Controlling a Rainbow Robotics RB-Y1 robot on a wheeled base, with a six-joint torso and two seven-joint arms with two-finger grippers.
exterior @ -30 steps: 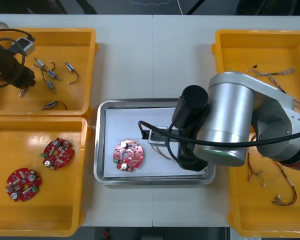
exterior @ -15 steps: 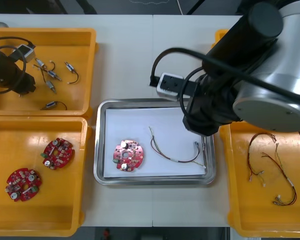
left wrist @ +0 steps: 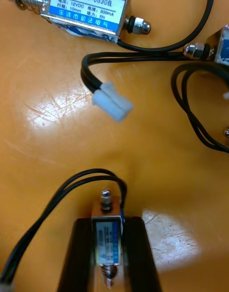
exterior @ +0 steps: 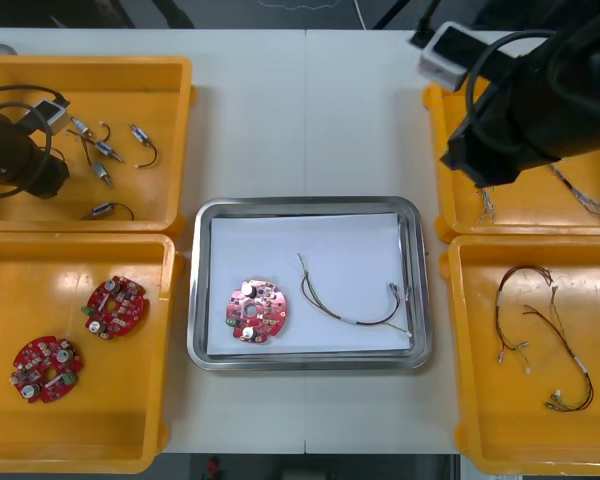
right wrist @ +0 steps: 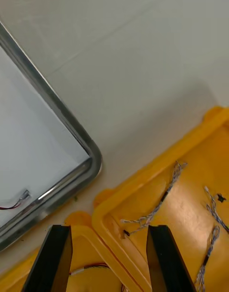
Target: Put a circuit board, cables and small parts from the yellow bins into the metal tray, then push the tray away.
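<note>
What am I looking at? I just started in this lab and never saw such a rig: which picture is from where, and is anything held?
This is a two-armed robot at a light table. The front view looks down from above; each wrist view comes from a camera on that arm, showing its black fingers. Yellow bins at both sides hold the stock. The metal tray between them holds a circuit board and a cable. The left gripper, in a bin, has its fingers shut on a small metal part. The right gripper, open and empty, hovers over the right-hand bins.
</note>
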